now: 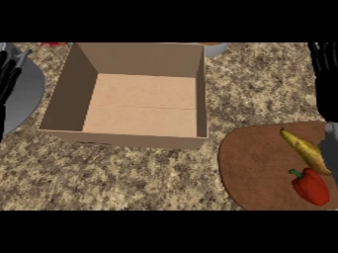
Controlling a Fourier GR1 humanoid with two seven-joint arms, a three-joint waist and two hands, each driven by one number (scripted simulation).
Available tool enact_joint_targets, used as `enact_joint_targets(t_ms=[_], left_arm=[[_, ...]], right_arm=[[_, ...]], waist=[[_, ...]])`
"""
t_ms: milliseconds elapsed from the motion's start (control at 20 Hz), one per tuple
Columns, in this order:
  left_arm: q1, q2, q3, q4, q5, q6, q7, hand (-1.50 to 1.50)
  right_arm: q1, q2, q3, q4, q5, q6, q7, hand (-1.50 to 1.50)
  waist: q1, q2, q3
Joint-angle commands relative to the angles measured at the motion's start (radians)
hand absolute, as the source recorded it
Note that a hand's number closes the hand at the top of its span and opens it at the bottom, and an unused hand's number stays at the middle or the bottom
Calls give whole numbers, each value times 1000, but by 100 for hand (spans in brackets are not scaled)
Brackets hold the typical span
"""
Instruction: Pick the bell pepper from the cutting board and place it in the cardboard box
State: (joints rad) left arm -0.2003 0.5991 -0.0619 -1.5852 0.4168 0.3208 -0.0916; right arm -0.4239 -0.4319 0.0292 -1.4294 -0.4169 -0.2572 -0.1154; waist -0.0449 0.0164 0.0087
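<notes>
The cardboard box (132, 96) stands on the surface (128, 173) between the two hands, right of the left hand's fingers (0, 74). The cutting board (259, 168) lies nearer than the right hand's fingers (332, 74); the bell pepper (311, 186) rests on it, a banana (304, 148) just behind.

You see a speckled, stone-like counter (128, 168) in mottled tan and brown, rough-looking and matt, with a plain matt cardboard box (69, 94) on it, its inner floor paler than its walls. The cutting board (256, 168) looks like smooth brown wood with a dull finish, and on it the red bell pepper (311, 187) has a slight sheen while the banana (303, 148) shows a yellow skin with brown blotches. At the left edge you find a smooth grey metal-looking plate (27, 94).
</notes>
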Motion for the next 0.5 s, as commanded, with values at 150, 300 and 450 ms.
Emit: enact_joint_targets(t_ms=[150, 300, 450], left_arm=[[-14, -20, -185, -25, -78, -78, 71, 0], [40, -34, -193, 17, -67, -77, 70, 0], [43, -37, -258, -5, -92, -119, 76, 0]], right_arm=[[330, -72, 161, -62, 96, 141, 5, -150], [215, 112, -94, -140, -108, -32, -159, -150], [421, -337, 199, -3, 482, 49, -163, -150]], waist=[[-24, -21, -8], [-161, -86, 42], [-91, -15, -16]])
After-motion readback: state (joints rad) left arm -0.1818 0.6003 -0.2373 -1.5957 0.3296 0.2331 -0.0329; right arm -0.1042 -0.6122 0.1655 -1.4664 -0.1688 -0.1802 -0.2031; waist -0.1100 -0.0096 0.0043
